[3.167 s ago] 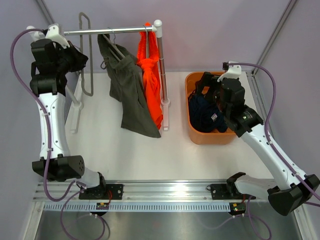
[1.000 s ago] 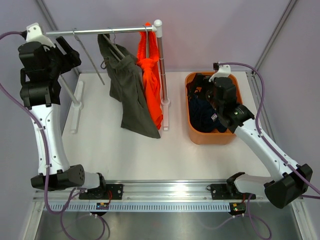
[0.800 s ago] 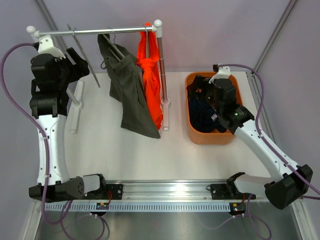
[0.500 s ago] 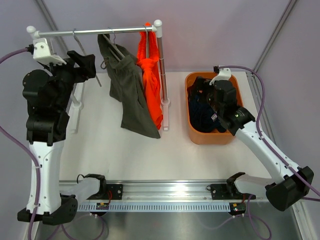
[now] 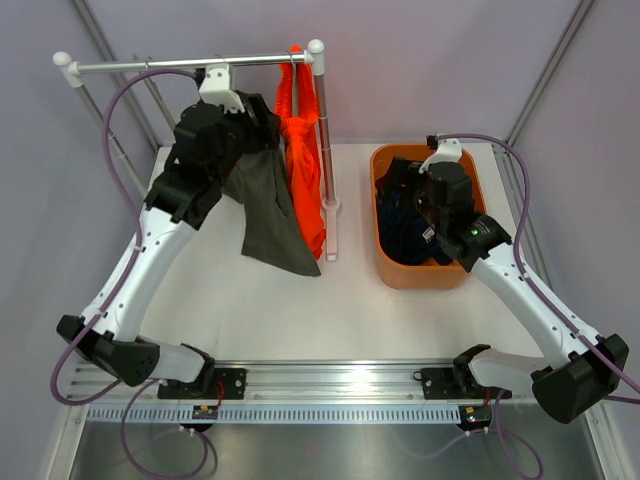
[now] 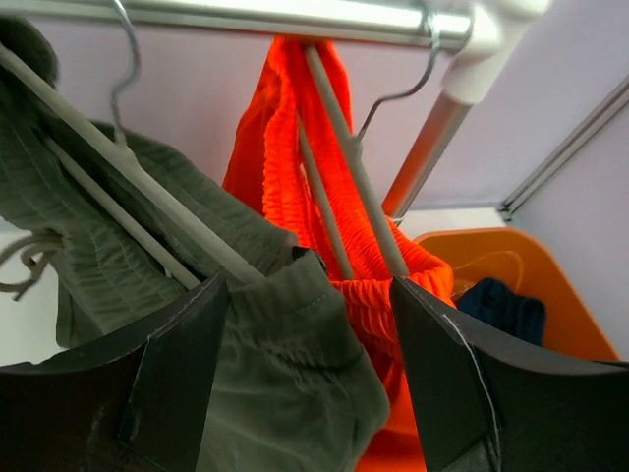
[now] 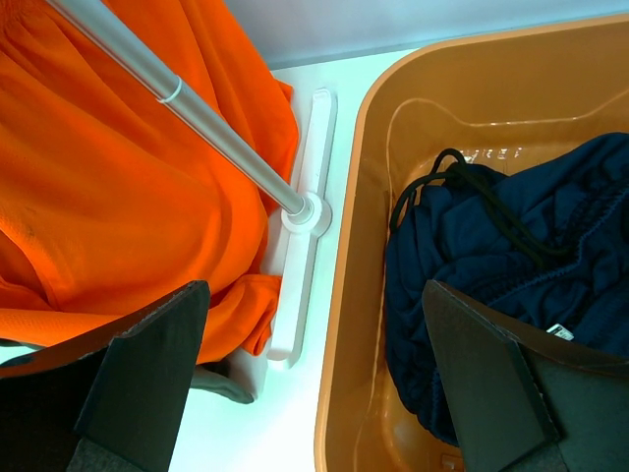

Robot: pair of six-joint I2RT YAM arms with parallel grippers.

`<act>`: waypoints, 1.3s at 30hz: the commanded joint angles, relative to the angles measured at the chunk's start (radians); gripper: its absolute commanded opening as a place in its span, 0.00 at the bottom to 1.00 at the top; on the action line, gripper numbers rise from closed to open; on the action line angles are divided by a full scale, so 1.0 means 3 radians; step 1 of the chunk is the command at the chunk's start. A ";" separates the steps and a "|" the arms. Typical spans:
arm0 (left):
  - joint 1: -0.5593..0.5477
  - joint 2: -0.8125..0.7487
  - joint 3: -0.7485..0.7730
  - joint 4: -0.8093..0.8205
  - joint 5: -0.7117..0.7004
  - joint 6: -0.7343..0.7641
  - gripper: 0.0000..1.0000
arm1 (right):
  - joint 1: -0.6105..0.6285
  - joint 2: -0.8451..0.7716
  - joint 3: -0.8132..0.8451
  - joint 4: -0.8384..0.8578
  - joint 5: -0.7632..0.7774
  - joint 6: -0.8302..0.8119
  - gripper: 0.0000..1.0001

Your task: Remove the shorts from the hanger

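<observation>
Olive-grey shorts (image 5: 270, 215) and bright orange shorts (image 5: 305, 170) hang on grey hangers from the rack rail (image 5: 130, 66). The dark navy shorts (image 5: 405, 225) lie in the orange bin (image 5: 420, 280). My left gripper (image 6: 314, 379) is open at the rail. Its fingers (image 6: 182, 379) straddle a fold of the olive-grey shorts (image 6: 295, 393) just under their hanger (image 6: 147, 202), and the orange shorts (image 6: 295, 177) hang right behind on their own hanger (image 6: 354, 167). My right gripper (image 7: 319, 383) is open and empty above the bin's left rim (image 7: 344, 324), beside the navy shorts (image 7: 501, 256).
The rack's right post (image 7: 216, 128) and its white foot (image 7: 300, 275) stand between the orange shorts (image 7: 128, 177) and the bin. The rack's left post (image 5: 66, 62) rises at the back left. Grey walls close in the table at the back and sides.
My left arm has swung from the rack's left end rightwards to the olive-grey shorts, and its jaws now sit round their cloth. The right arm has barely moved.
</observation>
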 commanded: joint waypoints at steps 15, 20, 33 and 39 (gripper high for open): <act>-0.0374 -0.0033 0.0010 0.0022 -0.1922 0.0115 0.68 | 0.0003 0.0038 -0.0034 0.0028 -0.0017 -0.0024 1.00; -0.0374 -0.0232 -0.0088 -0.0034 -0.2019 0.0135 0.67 | 0.0003 0.0053 -0.0039 0.0048 -0.0068 0.0007 1.00; -0.0139 0.0093 0.0494 -0.0079 -0.1324 0.0344 0.71 | -0.0002 0.0089 -0.0064 0.0053 -0.0073 -0.0013 0.99; 0.0065 0.0677 0.1545 -0.0650 -0.0998 0.0375 0.69 | -0.0002 0.0110 -0.0085 0.0063 -0.0038 -0.0070 1.00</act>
